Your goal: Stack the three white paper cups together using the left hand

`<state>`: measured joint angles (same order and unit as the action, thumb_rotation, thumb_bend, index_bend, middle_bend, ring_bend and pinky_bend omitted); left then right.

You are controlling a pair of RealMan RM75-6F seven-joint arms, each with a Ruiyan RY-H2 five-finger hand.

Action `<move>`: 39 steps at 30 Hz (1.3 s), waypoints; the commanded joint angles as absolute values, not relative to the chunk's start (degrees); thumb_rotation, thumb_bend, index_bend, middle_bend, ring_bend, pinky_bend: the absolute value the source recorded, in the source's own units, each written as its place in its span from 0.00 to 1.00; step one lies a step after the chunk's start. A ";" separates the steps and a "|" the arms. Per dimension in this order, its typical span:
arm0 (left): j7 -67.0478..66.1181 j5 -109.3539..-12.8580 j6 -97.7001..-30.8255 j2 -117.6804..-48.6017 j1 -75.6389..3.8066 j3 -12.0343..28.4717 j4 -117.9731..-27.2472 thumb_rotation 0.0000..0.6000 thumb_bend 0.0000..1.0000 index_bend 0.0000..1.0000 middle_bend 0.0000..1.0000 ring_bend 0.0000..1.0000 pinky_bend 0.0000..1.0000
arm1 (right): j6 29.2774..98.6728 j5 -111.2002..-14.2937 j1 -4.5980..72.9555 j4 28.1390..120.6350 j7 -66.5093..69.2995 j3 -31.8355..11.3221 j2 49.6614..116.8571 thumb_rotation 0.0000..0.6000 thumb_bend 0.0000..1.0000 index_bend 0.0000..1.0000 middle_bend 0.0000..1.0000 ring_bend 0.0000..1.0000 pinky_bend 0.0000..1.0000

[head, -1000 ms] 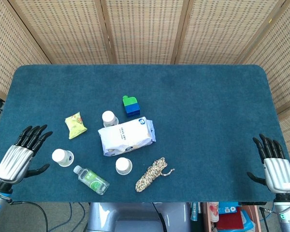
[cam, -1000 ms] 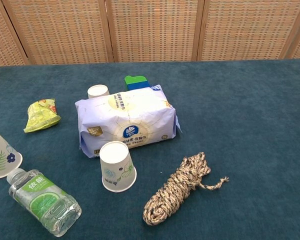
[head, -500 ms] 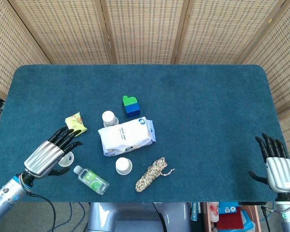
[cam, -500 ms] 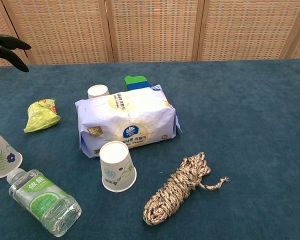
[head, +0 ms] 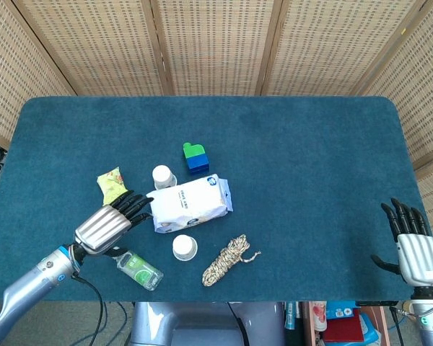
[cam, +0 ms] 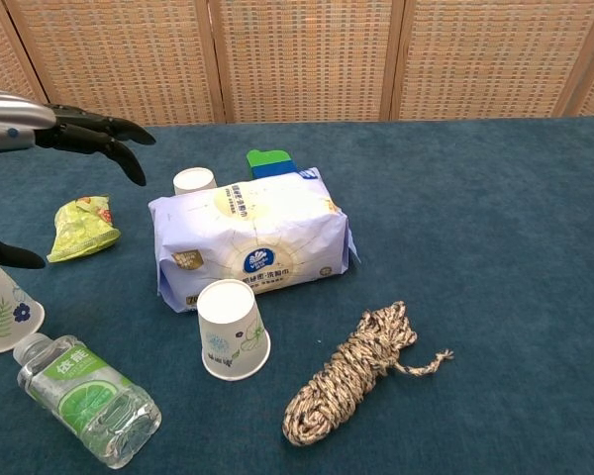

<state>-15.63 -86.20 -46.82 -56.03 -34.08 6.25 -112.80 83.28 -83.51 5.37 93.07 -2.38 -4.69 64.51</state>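
1. Left hand [head: 114, 221] is empty, fingers spread wide. It hovers above the table [head: 310, 158] over the left cup [cam: 0, 307], which is hidden in head view but shows in chest view just under the thumb. Fingertips [cam: 119, 148] point toward the tissue pack [head: 189, 204].
2. My read: the spread is a pre-grasp, wide enough to straddle a cup. I can't tell whether the target is the left cup below it or the far cup [head: 163, 176] ahead.
3. All three cups sit upside down and apart, so nothing is stacked yet. The near cup [head: 184, 246] is just in front of the pack. The far cup is behind the pack's left corner. The left cup is touching or almost touching the bottle [head: 138, 267].
4. Inverted cups give a narrow top to close on, so each can be lifted and dropped over the next.
5. Clutter: a snack bag [head: 112, 185] left of the far cup, a block [head: 195, 158] behind the pack, a rope [head: 227, 261] right of the near cup. Bottle and snack bag crowd the left cup, leaving a tight approach.
6. Right hand [head: 415, 245] is parked at the table's right edge, fingers extended, holding nothing.
7. Versus one second ago: left hand has moved from the table's left edge in over the left cup, now showing in chest view. No object has moved, and the right hand has barely shifted.
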 commanded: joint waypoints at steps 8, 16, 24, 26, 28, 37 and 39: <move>-26.77 -72.65 -40.35 -61.64 -41.99 8.29 -112.97 1.00 0.22 0.23 0.00 0.00 0.00 | 83.38 -83.15 5.19 92.83 -0.36 -5.01 63.85 1.00 0.00 0.00 0.00 0.00 0.00; -34.50 -64.09 -40.28 -64.85 -47.49 7.20 -113.02 1.00 0.22 0.23 0.00 0.00 0.00 | 83.49 -82.75 5.05 92.58 1.09 -5.33 63.50 1.00 0.00 0.00 0.00 0.00 0.00; -37.46 -58.57 -41.10 -67.85 -51.33 4.91 -113.24 1.00 0.22 0.23 0.00 0.00 0.00 | 83.82 -82.74 4.86 92.65 1.96 -5.50 63.12 1.00 0.00 0.00 0.00 0.00 0.00; -37.81 -57.89 -41.39 -68.40 -52.02 4.51 -113.14 1.00 0.22 0.23 0.00 0.00 0.00 | 83.88 -82.77 4.83 92.64 2.04 -5.51 63.12 1.00 0.00 0.00 0.00 0.00 0.00; -38.45 -57.07 -41.92 -69.01 -52.79 3.98 -113.00 1.00 0.22 0.23 0.00 0.00 0.00 | 83.91 -82.76 4.81 92.61 2.10 -5.53 63.10 1.00 0.00 0.00 0.00 0.00 0.00; -39.84 -52.82 -43.16 -71.38 -55.94 3.00 -112.00 1.00 0.22 0.23 0.00 0.00 0.00 | 83.98 -82.70 4.78 92.42 2.65 -5.67 63.02 1.00 0.00 0.00 0.00 0.00 0.00; -40.38 -51.47 -43.27 -71.91 -57.04 2.95 -111.76 1.00 0.22 0.23 0.00 0.00 0.00 | 83.91 -82.65 4.77 92.39 2.78 -5.67 62.98 1.00 0.00 0.00 0.00 0.00 0.00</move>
<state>-39.95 -52.29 -43.16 -71.45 -56.31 3.06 -112.00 83.92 -82.66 4.77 92.40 2.79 -5.67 62.98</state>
